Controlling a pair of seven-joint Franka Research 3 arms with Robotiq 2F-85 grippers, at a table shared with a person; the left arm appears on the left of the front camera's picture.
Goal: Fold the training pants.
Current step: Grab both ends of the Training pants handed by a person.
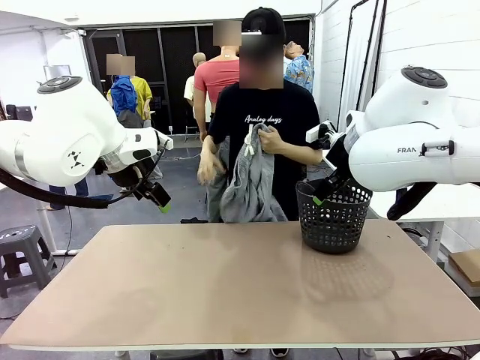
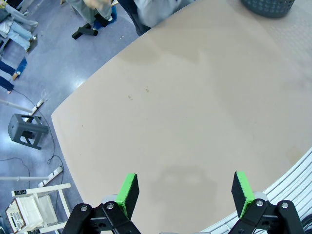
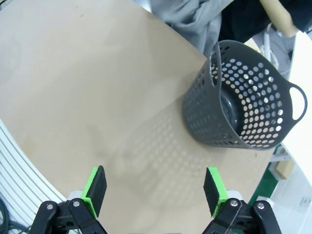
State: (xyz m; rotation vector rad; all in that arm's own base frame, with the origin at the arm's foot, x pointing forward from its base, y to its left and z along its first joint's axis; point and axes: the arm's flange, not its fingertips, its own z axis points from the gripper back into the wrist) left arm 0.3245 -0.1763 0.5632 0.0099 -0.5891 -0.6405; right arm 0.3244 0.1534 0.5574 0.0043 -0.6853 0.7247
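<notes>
Training pants (image 1: 251,187) hung from a person's hand (image 1: 271,140) beyond the desk (image 1: 225,285). Left claw (image 2: 184,187) and right claw (image 3: 155,183) both gaped apart, empty.

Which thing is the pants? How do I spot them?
Look past the tan table to the person in the black T-shirt behind it. The training pants hang bunched from the person's hands, left of the black mesh basket. They are soft, light grey cloth, while the basket is stiff and full of holes.
</notes>
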